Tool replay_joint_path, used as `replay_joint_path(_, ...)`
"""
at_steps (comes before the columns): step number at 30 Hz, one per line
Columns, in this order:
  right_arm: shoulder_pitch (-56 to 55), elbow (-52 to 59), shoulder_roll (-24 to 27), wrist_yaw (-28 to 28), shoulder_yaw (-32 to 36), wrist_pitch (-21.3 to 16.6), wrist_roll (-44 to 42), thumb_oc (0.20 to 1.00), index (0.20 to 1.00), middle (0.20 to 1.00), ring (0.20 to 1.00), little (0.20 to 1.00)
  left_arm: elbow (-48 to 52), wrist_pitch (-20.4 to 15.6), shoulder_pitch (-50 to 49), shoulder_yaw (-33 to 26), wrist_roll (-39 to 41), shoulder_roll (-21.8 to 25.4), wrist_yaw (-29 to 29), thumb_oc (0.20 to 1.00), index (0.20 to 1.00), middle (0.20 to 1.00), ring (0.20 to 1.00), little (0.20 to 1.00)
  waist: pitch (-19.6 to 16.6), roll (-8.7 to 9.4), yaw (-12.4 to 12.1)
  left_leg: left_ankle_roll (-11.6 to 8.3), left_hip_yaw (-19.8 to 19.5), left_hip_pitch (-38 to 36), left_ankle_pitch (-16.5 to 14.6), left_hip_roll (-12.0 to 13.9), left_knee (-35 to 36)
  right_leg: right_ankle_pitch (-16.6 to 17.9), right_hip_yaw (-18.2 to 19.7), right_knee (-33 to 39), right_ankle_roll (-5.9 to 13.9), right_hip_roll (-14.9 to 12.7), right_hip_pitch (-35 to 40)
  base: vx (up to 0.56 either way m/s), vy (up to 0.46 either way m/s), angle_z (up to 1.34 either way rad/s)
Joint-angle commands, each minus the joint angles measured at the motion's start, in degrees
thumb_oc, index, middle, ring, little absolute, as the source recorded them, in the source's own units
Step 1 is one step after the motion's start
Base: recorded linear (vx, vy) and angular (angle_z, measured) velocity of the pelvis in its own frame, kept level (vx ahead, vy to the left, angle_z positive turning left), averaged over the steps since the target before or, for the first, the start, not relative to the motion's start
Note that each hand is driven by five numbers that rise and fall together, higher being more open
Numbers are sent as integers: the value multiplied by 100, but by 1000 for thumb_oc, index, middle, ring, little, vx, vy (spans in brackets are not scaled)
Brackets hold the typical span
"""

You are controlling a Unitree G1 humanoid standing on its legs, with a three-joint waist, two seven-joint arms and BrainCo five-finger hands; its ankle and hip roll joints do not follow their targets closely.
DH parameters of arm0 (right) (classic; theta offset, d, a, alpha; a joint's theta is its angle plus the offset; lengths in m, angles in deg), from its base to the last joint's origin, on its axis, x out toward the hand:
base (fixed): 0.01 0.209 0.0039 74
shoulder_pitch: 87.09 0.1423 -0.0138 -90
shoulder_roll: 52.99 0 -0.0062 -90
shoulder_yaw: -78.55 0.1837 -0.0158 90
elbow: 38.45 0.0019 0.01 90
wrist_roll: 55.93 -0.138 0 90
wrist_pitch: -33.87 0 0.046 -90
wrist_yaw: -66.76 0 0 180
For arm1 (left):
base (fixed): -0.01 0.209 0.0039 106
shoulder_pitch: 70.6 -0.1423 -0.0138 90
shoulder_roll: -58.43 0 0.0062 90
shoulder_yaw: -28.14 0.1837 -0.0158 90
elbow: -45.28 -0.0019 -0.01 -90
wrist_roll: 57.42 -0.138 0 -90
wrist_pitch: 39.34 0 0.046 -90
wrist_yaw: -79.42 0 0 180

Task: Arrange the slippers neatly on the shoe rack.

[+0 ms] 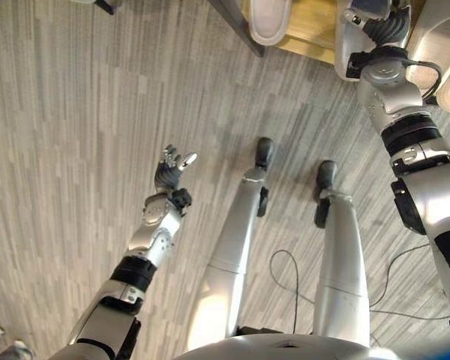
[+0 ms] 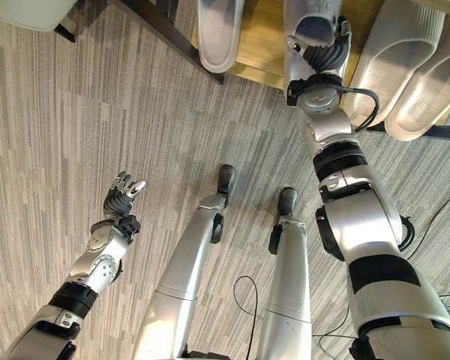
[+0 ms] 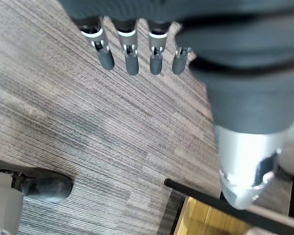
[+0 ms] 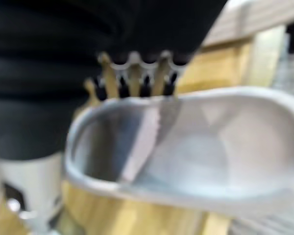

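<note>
A pale grey slipper (image 4: 210,142) lies toe-out on the wooden shoe rack (image 2: 261,45), and my right hand (image 2: 319,37) is open at it, fingers (image 4: 132,83) by its far rim and thumb below. One more pale slipper (image 2: 221,30) rests on the shelf to its left. Two others (image 2: 401,56) (image 2: 435,82) sit side by side to its right. My left hand (image 1: 172,169) hangs open over the bare floor, far from the rack, fingers (image 3: 130,54) straight and holding nothing.
The rack's dark frame bar (image 2: 165,30) slants along the shelf's front left edge. A white object on a dark leg (image 2: 22,11) stands at the far left. Grey striped carpet (image 1: 75,150) spreads out in front of the rack.
</note>
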State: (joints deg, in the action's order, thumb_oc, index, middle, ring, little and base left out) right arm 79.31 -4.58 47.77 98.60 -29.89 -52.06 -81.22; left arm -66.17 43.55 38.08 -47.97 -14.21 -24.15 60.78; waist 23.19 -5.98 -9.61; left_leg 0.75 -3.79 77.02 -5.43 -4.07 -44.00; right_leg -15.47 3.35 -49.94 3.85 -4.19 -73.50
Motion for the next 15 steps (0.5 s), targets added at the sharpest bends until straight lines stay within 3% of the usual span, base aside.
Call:
replay_joint_path(1,-424,-55,-275,49,70,-265,-191,1000,1000,1000,1000,1000,22,-62,-535,194,-233,142,-5,1000,1000,1000,1000,1000,-626,-106,-107,-28,123,122,-510,111,283,100,30,241,160,-339,115,0,0,0)
replay_joint_path(15,-57,-451,-165,124,-19,-517,-440,1000,1000,1000,1000,1000,21,-263,-644,280,-353,186,-129,1000,1000,1000,1000,1000,-748,-175,-290,-37,59,200,-523,24,267,4,-32,163,152,-430,68,5,-6,3)
